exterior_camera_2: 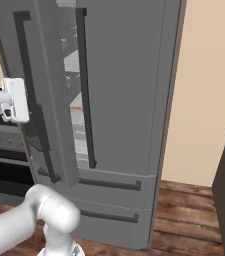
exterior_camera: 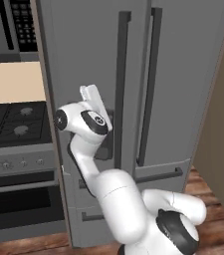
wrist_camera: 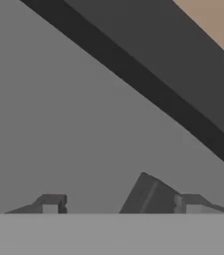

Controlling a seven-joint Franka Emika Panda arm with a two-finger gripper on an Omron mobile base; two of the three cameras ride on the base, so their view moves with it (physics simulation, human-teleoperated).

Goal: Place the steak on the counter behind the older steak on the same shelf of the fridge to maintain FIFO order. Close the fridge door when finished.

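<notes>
Right base view has the fridge (exterior_camera_2: 124,100) standing tall and grey at the middle. Its left door is swung slightly ajar, so a narrow gap shows between the two dark vertical handles. In that gap pale shelves (exterior_camera_2: 73,65) are stacked one above another. Something pinkish sits on one of them, too small to name.

The white arm reaches in from the left, its hand just beside the left door's handle (exterior_camera_2: 28,75).

Hand view shows the end effector (wrist_camera: 119,205) close against the flat grey door face, released, its two fingertips (wrist_camera: 51,204) well apart. A dark block rises beside the right tip. I cannot tell whether they touch. The handle crosses that view as a dark slanted bar.

Left base view shows the arm bent up in front of the left door. A black gas stovetop (exterior_camera: 14,124) lies to the left of the fridge, with an oven (exterior_camera: 19,199) below it, and wooden floor (exterior_camera: 213,209) lies at the right.
</notes>
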